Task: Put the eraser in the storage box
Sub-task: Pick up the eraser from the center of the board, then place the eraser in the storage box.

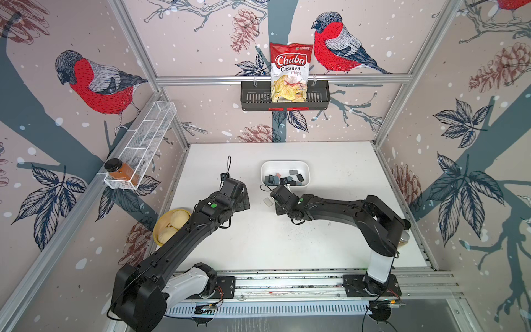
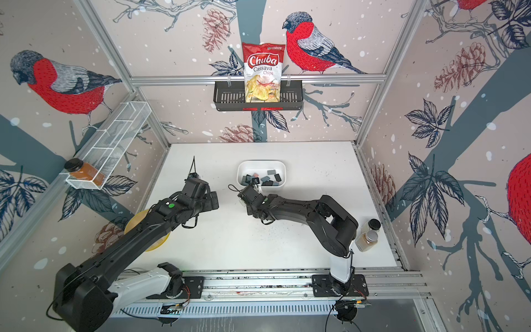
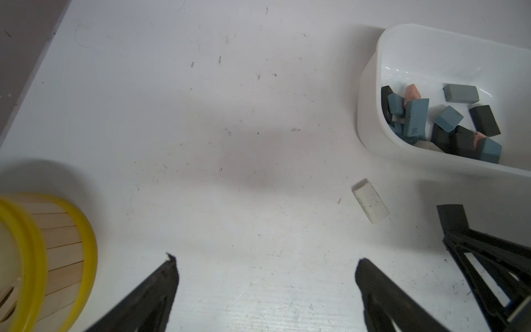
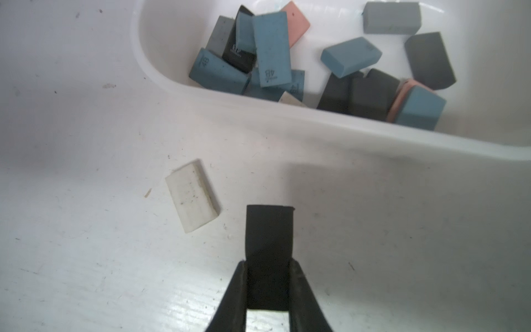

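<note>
The white table [image 1: 344, 230] carries the storage box [image 1: 305, 166] near its back edge, with a pile of erasers [image 4: 273, 49] inside. The left gripper [image 3: 267, 261] has its fingers spread wide. The right gripper [image 4: 269, 263] pinches a black eraser [image 4: 269, 230] outside the box, near its wall. A white eraser [image 4: 192, 195] lies on the table close by.

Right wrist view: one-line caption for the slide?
Right gripper holds a black eraser just outside the storage box; a white eraser lies on the table.
</note>
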### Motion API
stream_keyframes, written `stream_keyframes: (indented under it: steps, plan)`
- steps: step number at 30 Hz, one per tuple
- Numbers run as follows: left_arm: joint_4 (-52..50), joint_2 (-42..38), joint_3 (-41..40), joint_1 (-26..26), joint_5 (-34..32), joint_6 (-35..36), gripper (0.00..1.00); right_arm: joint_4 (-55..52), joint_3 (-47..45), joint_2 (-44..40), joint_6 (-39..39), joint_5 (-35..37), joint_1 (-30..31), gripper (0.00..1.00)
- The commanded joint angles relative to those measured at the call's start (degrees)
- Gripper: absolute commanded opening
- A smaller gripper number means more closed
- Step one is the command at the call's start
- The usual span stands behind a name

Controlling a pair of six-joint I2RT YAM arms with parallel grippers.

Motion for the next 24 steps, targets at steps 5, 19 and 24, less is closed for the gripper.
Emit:
stream_keyframes:
  steps: [5, 19, 24]
  plan:
    - [1.1, 2.2, -0.7, 0.0, 5.5, -1.0, 0.97, -2.2, 0.7, -6.0, -2.6, 2.6, -2.5, 0.12]
    - [3.5, 7.1, -2.0, -3.7, 6.3, -5.5, 0.97, -3.9, 8.7, -4.3, -7.4, -5.3, -11.8, 0.12]
    - [4.2, 9.7, -1.7, -5.4, 6.1, -7.1, 0.97, -5.0, 12.4, -1.1, -8.6, -7.1, -14.0, 0.12]
